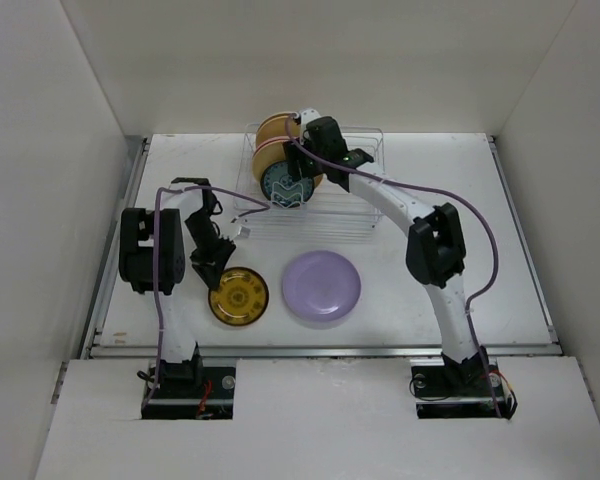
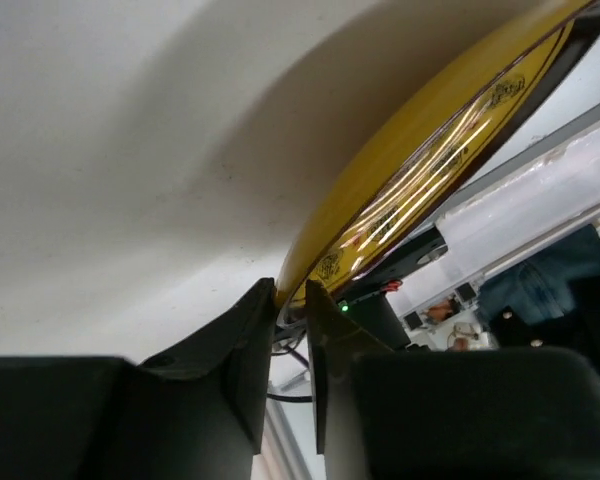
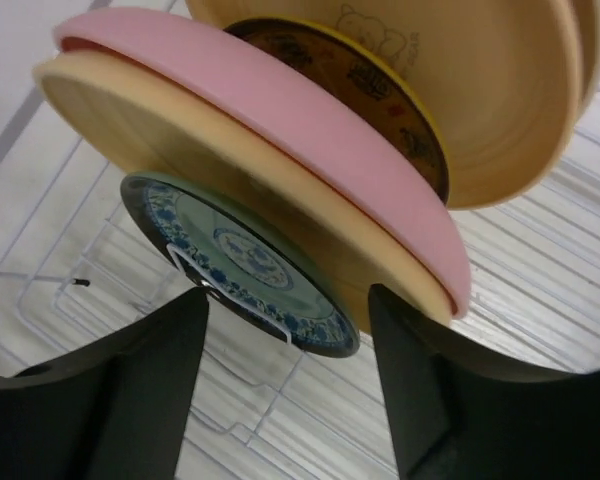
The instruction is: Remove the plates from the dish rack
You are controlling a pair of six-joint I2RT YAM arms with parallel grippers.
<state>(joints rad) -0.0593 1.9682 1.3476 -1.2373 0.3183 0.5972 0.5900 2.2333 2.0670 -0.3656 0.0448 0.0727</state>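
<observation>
Two plates out on the table (image 1: 500, 250), just in front of the dish rack (image 1: 350, 215): lavender plate (image 1: 322, 287) and, left of it, amber-yellow plate (image 1: 239, 297), rim clamped between the fingers of the left gripper (image 2: 290, 295). Right gripper (image 3: 285, 320) at the rack, fingers spread apart, nothing held. Teal plate (image 3: 245, 255) on edge straight ahead of that gap, frontmost; cream-tan plate (image 3: 180, 150) and pink plate (image 3: 280, 110) leaning behind. Take teal rim with right arm, the nearer one.

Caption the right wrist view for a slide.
Open right hand faces round teal patterned plate standing in silver wire dish rack.
</observation>
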